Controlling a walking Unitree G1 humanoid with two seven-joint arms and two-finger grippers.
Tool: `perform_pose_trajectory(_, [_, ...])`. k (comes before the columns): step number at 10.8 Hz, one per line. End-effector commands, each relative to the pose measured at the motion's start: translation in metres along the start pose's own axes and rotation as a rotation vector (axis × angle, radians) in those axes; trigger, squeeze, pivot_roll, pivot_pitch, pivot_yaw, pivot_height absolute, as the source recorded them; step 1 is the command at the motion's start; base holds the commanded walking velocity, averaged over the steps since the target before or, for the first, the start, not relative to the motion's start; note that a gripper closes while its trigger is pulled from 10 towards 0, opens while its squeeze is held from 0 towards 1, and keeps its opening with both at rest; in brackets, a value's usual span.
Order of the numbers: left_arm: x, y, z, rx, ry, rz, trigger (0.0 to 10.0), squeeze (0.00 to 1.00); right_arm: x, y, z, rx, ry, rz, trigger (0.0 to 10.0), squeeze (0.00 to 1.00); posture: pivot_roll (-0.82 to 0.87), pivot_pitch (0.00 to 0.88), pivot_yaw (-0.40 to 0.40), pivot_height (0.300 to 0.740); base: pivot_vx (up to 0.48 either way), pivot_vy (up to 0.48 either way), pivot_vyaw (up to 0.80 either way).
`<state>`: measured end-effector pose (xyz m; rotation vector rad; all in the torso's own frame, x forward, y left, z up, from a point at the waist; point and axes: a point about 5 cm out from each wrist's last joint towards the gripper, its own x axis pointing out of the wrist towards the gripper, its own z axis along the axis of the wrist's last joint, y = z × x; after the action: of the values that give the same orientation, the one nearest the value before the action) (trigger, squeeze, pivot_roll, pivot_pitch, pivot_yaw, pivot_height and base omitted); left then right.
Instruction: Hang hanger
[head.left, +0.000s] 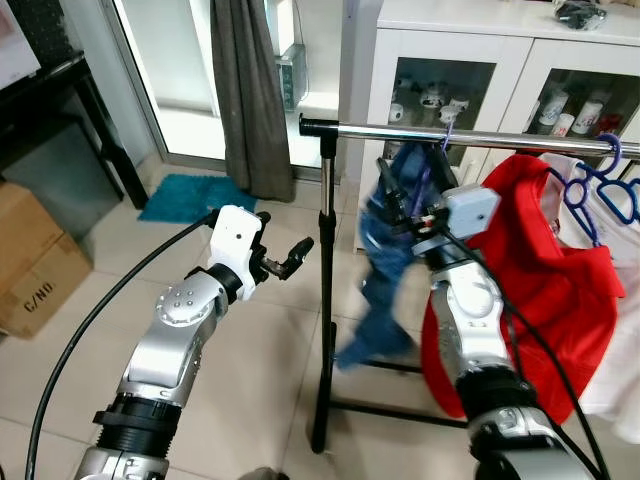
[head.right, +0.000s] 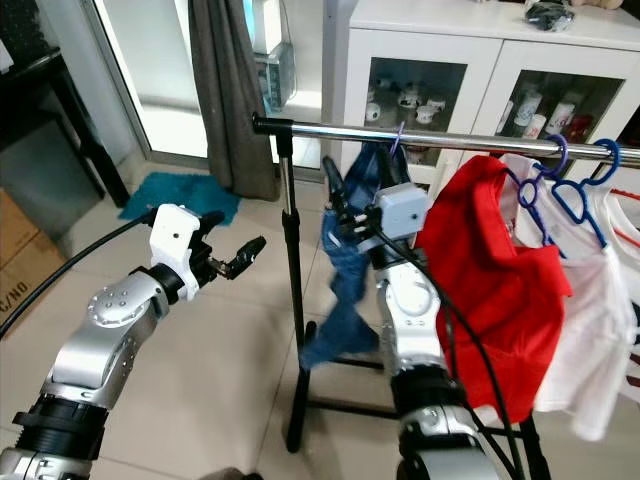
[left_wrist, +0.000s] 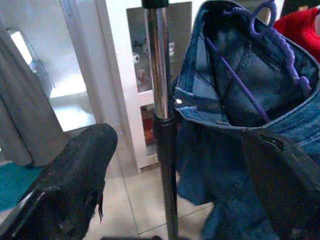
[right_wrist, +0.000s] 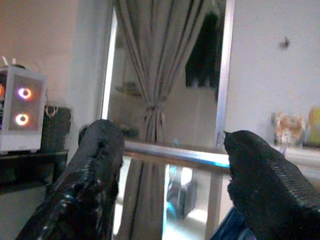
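Note:
Blue jeans (head.left: 385, 270) hang on a purple hanger (left_wrist: 280, 45) whose hook (head.left: 447, 128) is over the chrome rail (head.left: 380, 131) of a clothes rack. My right gripper (head.left: 395, 195) is raised just below the rail, against the jeans' waistband, left of the hook. In the right wrist view its fingers (right_wrist: 95, 165) stand open with nothing between them, and the rail crosses behind. My left gripper (head.left: 288, 238) is open at chest height, left of the rack's upright pole (head.left: 324, 300), pointing at pole and jeans.
A red shirt (head.left: 540, 290) and blue hangers (head.left: 600, 185) crowd the rail to the right. A white glass-door cabinet (head.left: 450, 60) stands behind the rack. A grey curtain (head.left: 250, 100), a teal mat (head.left: 190, 195) and a cardboard box (head.left: 30, 260) lie to the left.

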<state>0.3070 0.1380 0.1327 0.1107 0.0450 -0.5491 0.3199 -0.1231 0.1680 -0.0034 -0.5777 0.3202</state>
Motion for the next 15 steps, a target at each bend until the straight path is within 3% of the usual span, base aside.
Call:
perform_pose_trajectory(1, [-0.004,0.002,0.001,-0.015,-0.013,0.027,10.0,0.00,0.000,-0.003,0.014,0.002,-0.028,0.007,10.0,0.00,-0.09,0.000,0.013,0.740,0.000,0.000,0.00])
perform_pose_trajectory(3, [-0.008,-0.001,0.003,-0.049,-0.031,0.051,10.0,0.00,-0.020,-0.006,0.019,0.019,0.068,-0.010,10.0,0.00,-0.09,0.000,-0.003,0.740,0.000,0.000,0.00])
perform_pose_trajectory(4, [-0.009,-0.004,0.004,-0.062,-0.033,0.052,10.0,0.00,-0.029,-0.006,0.020,0.099,0.110,-0.033,10.0,0.00,-0.09,0.000,-0.006,0.740,0.000,0.000,0.00])
perform_pose_trajectory(14, [-0.009,-0.004,0.004,-0.062,-0.033,0.052,10.0,0.00,-0.029,-0.006,0.020,0.099,0.110,-0.033,10.0,0.00,-0.09,0.000,-0.006,0.740,0.000,0.000,0.00])
perform_pose_trajectory(15, [-0.007,-0.002,0.004,-0.055,-0.031,0.085,10.0,0.00,-0.041,-0.005,0.009,0.158,0.309,-0.097,10.0,0.00,-0.13,0.000,0.033,0.740,0.000,0.000,0.00])
